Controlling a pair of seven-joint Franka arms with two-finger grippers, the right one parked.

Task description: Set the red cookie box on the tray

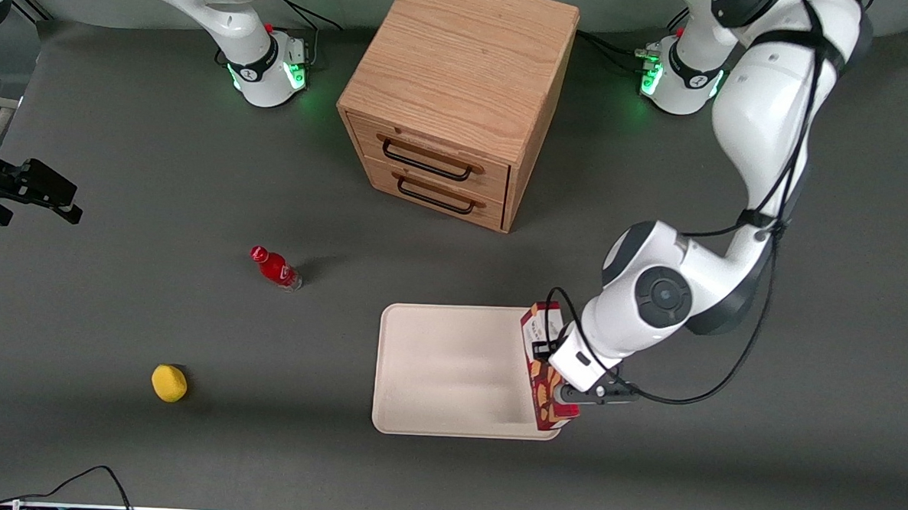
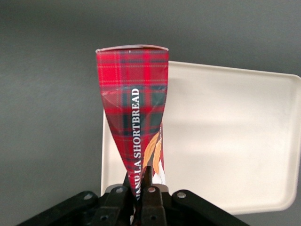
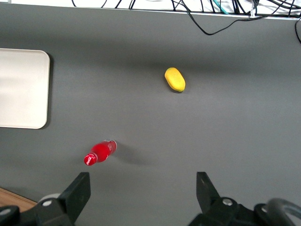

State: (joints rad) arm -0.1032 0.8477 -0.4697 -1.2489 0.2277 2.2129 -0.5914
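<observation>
Dark grey table [image 1: 798, 454] wide open around tray [image 1: 449, 370]. Lemon [image 1: 169, 383], red bottle [image 1: 276, 268] lie toward parked arm's end. Red cookie box [image 1: 543, 366] stands on edge over tray's rim, partly hidden by wrist; gripper [image 1: 568, 394] clenched on it.

Even, soft overhead light; the dark worktop [image 1: 114, 309] shows no glare. Short faint shadows sit beside the bottle [image 1: 275, 268] and lemon [image 1: 169, 383]. The gripper [image 2: 141, 207] is sharp up close.
</observation>
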